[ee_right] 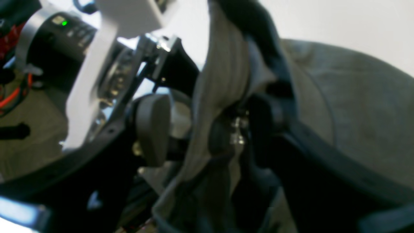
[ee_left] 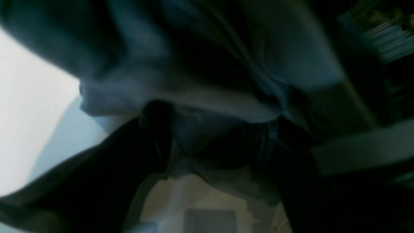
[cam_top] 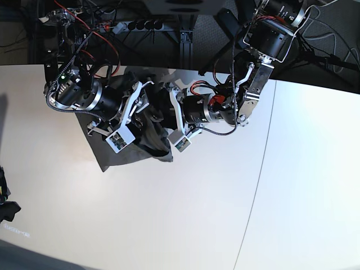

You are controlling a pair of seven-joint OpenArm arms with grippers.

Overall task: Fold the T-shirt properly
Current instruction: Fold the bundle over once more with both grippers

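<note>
The dark olive-grey T-shirt [cam_top: 126, 153] lies bunched at the back left of the white table [cam_top: 169, 214], with part of it lifted between the two arms. My right gripper [cam_top: 145, 112] is opening around a fold of the shirt. In the right wrist view the cloth [ee_right: 355, 97] runs up between its dark fingers [ee_right: 242, 129]. My left gripper [cam_top: 164, 119] is close beside it and buried in cloth. In the blurred left wrist view a wad of the shirt [ee_left: 291, 64] sits between its dark fingers [ee_left: 210, 136], held off the table.
The left arm's body [ee_right: 81, 81] shows close by in the right wrist view. A power strip and cables [cam_top: 140, 25] run along the back edge. A table seam [cam_top: 259, 169] runs down the right side. A dark object [cam_top: 5, 205] sits at the left edge.
</note>
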